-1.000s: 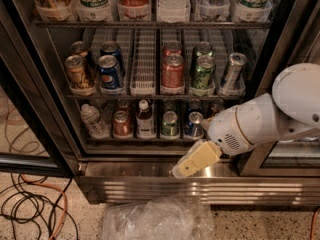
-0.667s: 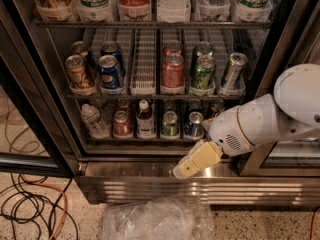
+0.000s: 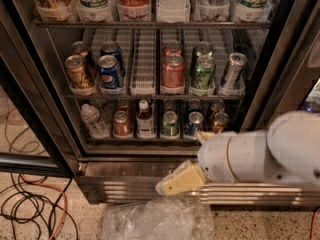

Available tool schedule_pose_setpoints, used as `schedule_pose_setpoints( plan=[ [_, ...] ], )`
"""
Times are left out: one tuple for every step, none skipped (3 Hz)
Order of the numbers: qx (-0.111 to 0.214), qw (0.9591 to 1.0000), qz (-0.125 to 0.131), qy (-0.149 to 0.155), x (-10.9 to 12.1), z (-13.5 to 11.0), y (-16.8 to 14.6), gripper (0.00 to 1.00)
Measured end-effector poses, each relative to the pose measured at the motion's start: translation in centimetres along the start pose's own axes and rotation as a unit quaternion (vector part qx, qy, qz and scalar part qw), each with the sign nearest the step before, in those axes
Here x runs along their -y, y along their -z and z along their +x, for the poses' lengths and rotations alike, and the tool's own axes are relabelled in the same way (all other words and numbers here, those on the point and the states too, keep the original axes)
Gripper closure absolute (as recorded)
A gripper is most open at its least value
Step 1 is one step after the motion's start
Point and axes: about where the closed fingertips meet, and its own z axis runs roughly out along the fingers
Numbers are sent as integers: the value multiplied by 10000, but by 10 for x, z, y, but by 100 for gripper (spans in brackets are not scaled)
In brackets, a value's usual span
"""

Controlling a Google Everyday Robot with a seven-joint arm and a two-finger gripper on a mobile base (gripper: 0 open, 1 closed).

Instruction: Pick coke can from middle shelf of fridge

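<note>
Speckled flooring (image 3: 40, 184) lies before the fridge (image 3: 30, 64). Its coke can (image 3: 172, 73) stands centre-frame on the middle shelf (image 3: 150, 97), untouched. The pincer (image 3: 181, 180) has sunk lower and leftward, before the steel base (image 3: 120, 186); it is open. The reach upward likely remains ahead.

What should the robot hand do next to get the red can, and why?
Probably lift the gripper straight up. It hangs low in front of the ribbed base of the fridge, while the coke can stands at the front of the middle shelf, well above it.
</note>
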Motion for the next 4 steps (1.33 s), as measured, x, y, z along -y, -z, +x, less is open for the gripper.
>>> schedule_pose_setpoints(
  plan=[
    [121, 9988, 468, -44, -40, 23, -15, 0],
    [291, 9968, 719, -211, -45, 19, -21, 0],
    [439, 9953, 837, -218, -40, 15, -33, 0],
    [908, 9876, 1275, -88, -7, -7, -41, 0]
  ],
)
